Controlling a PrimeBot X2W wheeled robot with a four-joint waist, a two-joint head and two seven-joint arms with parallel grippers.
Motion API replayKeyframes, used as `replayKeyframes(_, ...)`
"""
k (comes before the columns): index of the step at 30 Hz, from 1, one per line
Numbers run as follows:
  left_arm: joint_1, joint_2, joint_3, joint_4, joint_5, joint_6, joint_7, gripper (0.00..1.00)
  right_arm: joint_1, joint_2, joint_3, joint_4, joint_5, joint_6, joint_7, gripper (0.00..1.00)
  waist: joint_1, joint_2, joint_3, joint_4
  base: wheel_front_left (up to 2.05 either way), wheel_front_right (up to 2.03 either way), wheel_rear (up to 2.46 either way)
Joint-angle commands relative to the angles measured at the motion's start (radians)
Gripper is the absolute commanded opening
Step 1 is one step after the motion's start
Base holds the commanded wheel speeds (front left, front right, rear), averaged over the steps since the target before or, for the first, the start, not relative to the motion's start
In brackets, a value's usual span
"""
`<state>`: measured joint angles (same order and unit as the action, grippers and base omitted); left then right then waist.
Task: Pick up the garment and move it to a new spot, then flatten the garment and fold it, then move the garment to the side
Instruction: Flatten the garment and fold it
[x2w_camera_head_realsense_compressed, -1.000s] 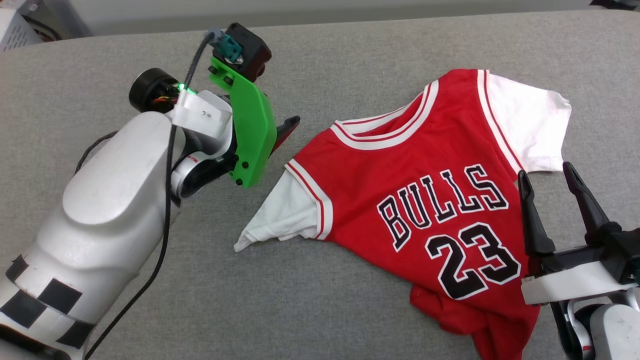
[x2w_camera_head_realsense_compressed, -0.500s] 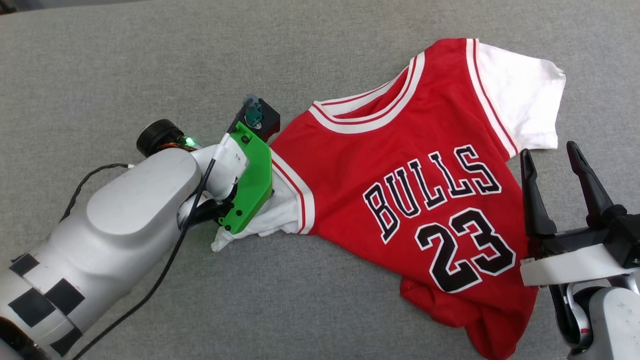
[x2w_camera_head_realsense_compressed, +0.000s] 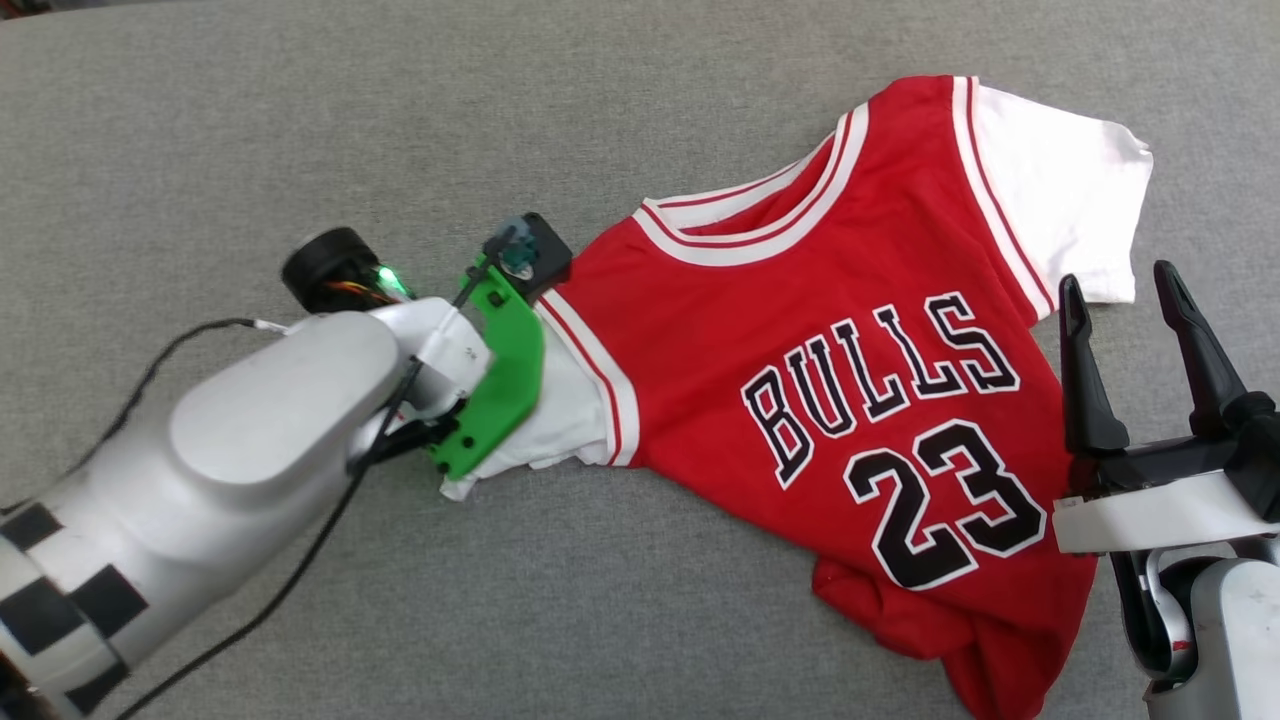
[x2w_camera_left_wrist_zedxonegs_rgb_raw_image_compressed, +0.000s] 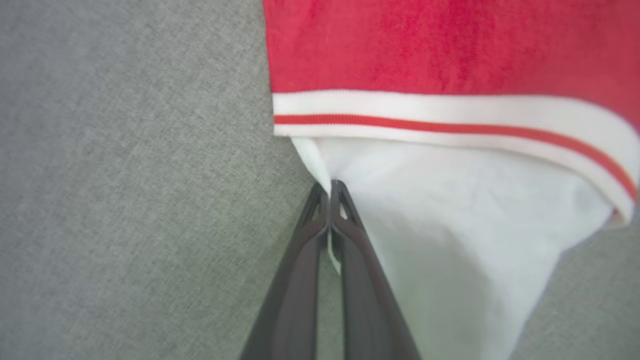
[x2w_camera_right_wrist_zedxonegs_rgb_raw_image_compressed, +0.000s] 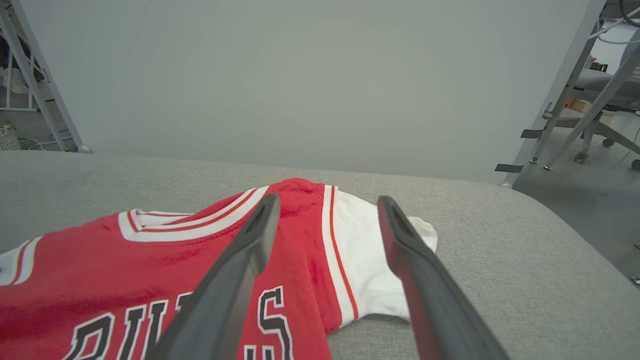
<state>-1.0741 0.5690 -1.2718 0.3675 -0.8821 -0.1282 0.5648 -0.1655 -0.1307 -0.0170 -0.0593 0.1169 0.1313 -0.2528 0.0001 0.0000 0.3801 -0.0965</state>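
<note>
Red garment (x2w_camera_head_realsense_compressed: 850, 330) lies face-up across the middle and right of the grey table (x2w_camera_head_realsense_compressed: 300, 120), and the left hand (x2w_camera_left_wrist_zedxonegs_rgb_raw_image_compressed: 330, 187) has just snapped shut on its white sleeve (x2w_camera_left_wrist_zedxonegs_rgb_raw_image_compressed: 450, 225), centre-left. Meanwhile the right hand (x2w_camera_head_realsense_compressed: 1118, 280) at lower right sits wide open, empty, so lifting looks next.

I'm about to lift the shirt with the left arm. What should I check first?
1. Grip of the left tool on the white sleeve: ok, pinched shut at the sleeve's edge.
2. Enough cloth caught: cannot tell, just a thin fold shows in the pinch.
3. State of the right tool: ok, open and holding nothing.
4. Nothing lying on the shirt: ok.
5. Flatness of the shirt: not ok, the hem is bunched.
</note>
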Motion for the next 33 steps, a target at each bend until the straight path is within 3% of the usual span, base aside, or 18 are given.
replayKeyframes(1, -0.028, 0.037, -0.007, 0.001, 0.026, -0.002, -0.019, 0.0, 0.004, 0.006, -0.006, -0.007, -0.005, -0.001, -0.009, 1.0, -0.0001, 0.0, -0.012, 0.013, 0.0, 0.0, 0.0)
replayKeyframes(7, -0.121, 0.115, -0.007, -0.021, 0.053, -0.002, -0.065, 0.0, 0.01, 0.012, -0.009, -0.014, -0.006, -0.001, -0.009, 1.0, -0.0001, 0.0, -0.016, 0.018, 0.0, 0.0, 0.0)
replayKeyframes(11, -0.16, 0.133, -0.008, 0.013, 0.1, -0.002, -0.092, 0.0, -0.008, 0.012, 0.001, -0.019, -0.003, -0.001, -0.009, 1.0, -0.0001, 0.0, 0.004, 0.0, 0.0, 0.0, 0.0)
replayKeyframes(19, -0.157, 0.071, -0.008, 0.207, 0.181, -0.002, -0.187, 0.0, -0.045, 0.021, 0.012, -0.027, -0.004, -0.001, -0.009, 1.0, -0.0001, 0.0, 0.054, -0.056, 0.0, 0.0, 0.0)
replayKeyframes(28, -0.077, 0.009, -0.008, 0.37, 0.162, -0.002, -0.247, 0.0, -0.053, 0.027, 0.006, -0.024, -0.009, -0.001, -0.009, 1.0, -0.0001, 0.0, 0.06, -0.072, 0.0, 0.0, 0.0)
replayKeyframes(29, -0.076, 0.006, -0.008, 0.378, 0.159, -0.002, -0.26, 0.39, -0.052, 0.028, 0.004, -0.024, -0.01, -0.001, -0.009, 1.0, -0.0001, 0.0, 0.055, -0.068, 0.0, 0.0, 0.0)
replayKeyframes(30, -0.082, 0.002, -0.008, 0.388, 0.156, -0.002, -0.286, 1.0, -0.05, 0.028, 0.0, -0.024, -0.012, -0.001, -0.009, 1.0, -0.0001, 0.0, 0.047, -0.06, 0.0, 0.0, 0.0)
replayKeyframes(33, -0.103, -0.001, -0.008, 0.406, 0.136, -0.002, -0.341, 1.0, -0.04, 0.026, -0.006, -0.023, -0.013, -0.001, -0.009, 1.0, -0.0001, 0.0, 0.02, -0.038, 0.0, 0.0, 0.0)
